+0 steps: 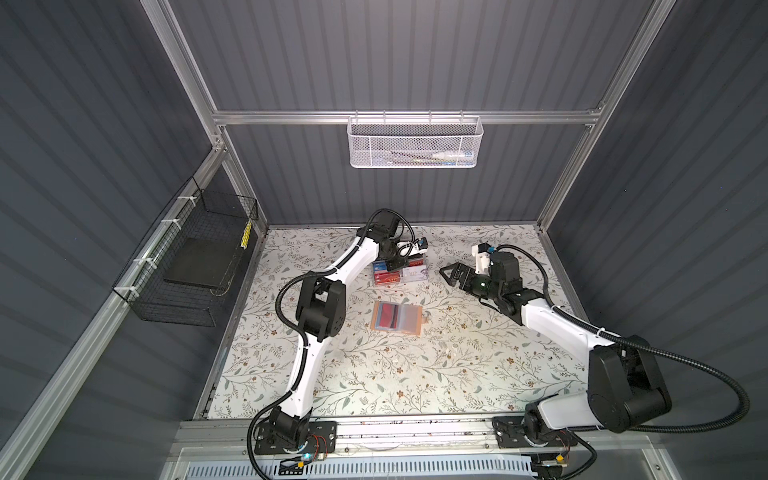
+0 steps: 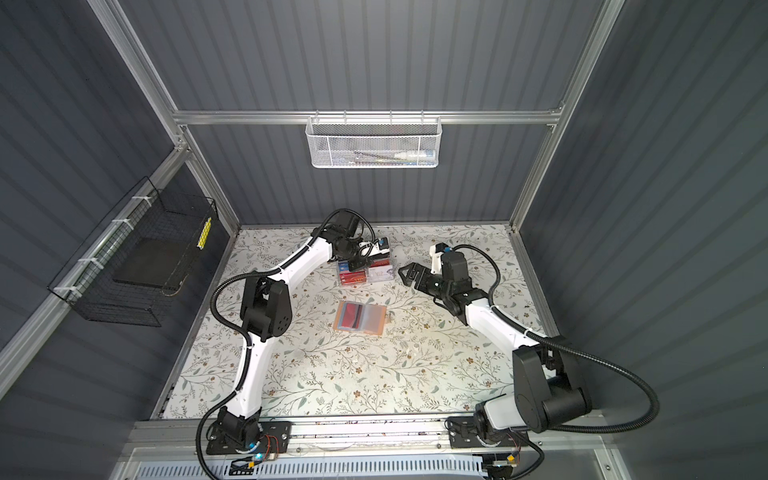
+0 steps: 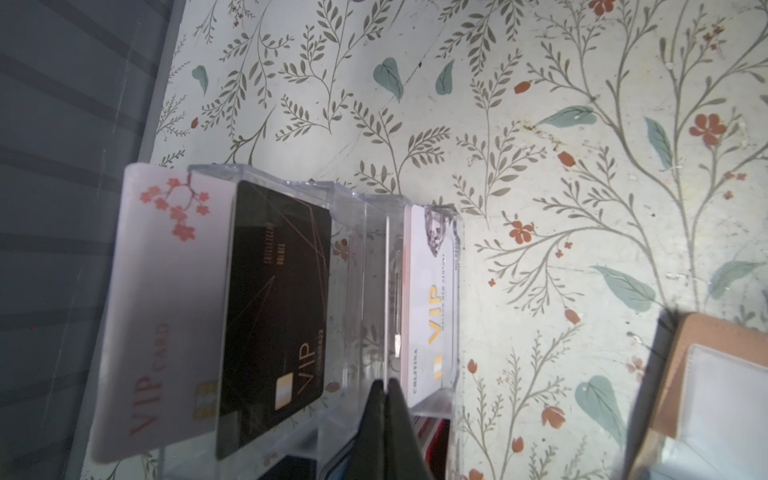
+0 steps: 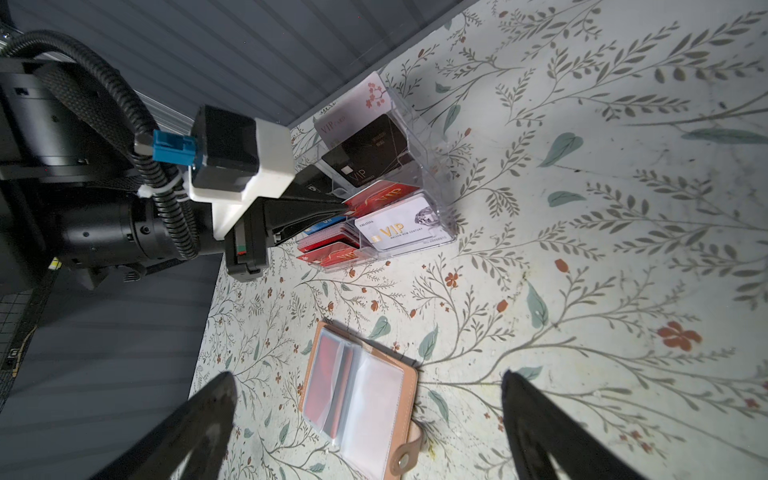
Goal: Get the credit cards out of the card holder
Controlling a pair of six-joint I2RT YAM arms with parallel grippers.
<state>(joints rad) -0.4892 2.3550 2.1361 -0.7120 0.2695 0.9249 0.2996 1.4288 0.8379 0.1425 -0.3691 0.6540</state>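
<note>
Right gripper [image 4: 368,380] is closest to its wrist cam: 2 black fingers spread wide, nothing btwn them, held above the floral-print tabletop [image 4: 582,257]. It's apart from the 1 peach-tan leather-like card holder [image 4: 410,388], which lies open flat, snap tab out, mid-table in both top views. I see 1 red card [image 4: 326,365] in its clear sleeves w/ a darker strip beside it; can't tell if that's a 2nd.

Left gripper [image 4: 345,203] is pinched tight on the end of 1 red plastic VIP card [image 4: 382,193], which stands in the 1 clear acrylic tiered rack [image 4: 432,166] near the back wall. Same half of the rack, I count 3 more: pale blossom card [image 4: 353,104], black card [image 4: 370,151], white card [image 4: 401,230]. Other half: 1 blue card [image 4: 326,220] and a red stack [image 4: 332,253], no. unclear.

2 wall baskets: white mesh basket [image 1: 413,143], black wire basket [image 1: 187,266].
</note>
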